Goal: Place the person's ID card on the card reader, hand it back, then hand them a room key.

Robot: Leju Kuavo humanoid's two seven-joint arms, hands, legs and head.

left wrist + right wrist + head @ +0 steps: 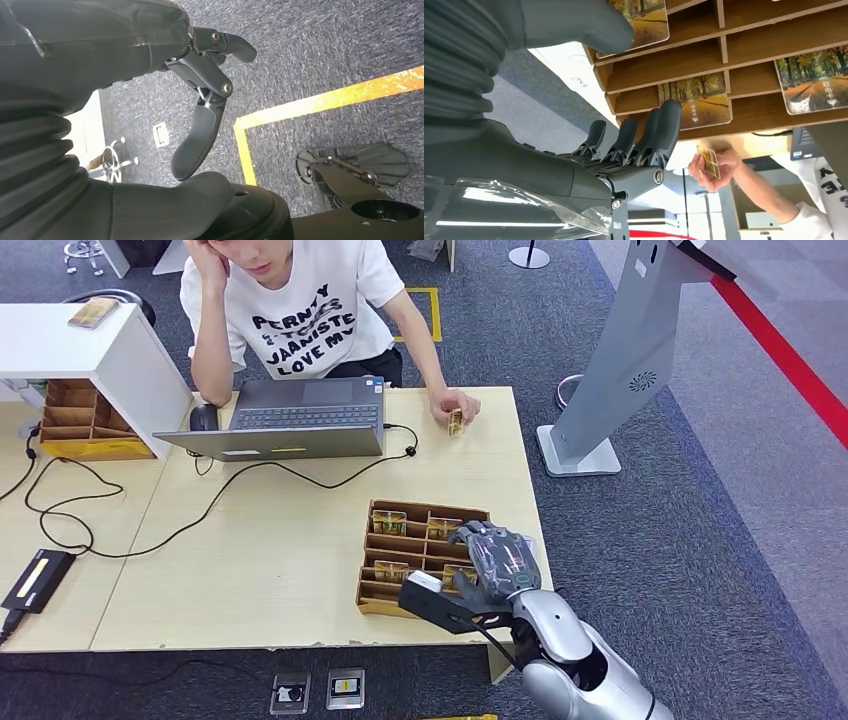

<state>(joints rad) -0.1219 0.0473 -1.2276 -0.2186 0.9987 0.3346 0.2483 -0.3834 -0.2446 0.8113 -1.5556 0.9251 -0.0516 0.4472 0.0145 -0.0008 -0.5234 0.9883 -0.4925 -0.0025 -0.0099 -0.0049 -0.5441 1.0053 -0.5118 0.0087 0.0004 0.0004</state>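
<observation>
Your right hand hovers over the cardboard card tray on the counter, fingers spread apart and holding nothing, just above the room key cards in its slots. The person's hand holds a card upright at the counter's far edge. Your left hand hangs over the carpet, fingers loosely apart and empty.

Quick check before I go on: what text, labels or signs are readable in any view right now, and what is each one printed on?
"PERNTY", "JAAMISTE", "LOVE MY": white T-shirt; the second line is unclear.
Room key cards in the wooden tray: white characters, too small to read.
Card in the person's hand: print blurred.
Laptop stickers: unreadable.
</observation>
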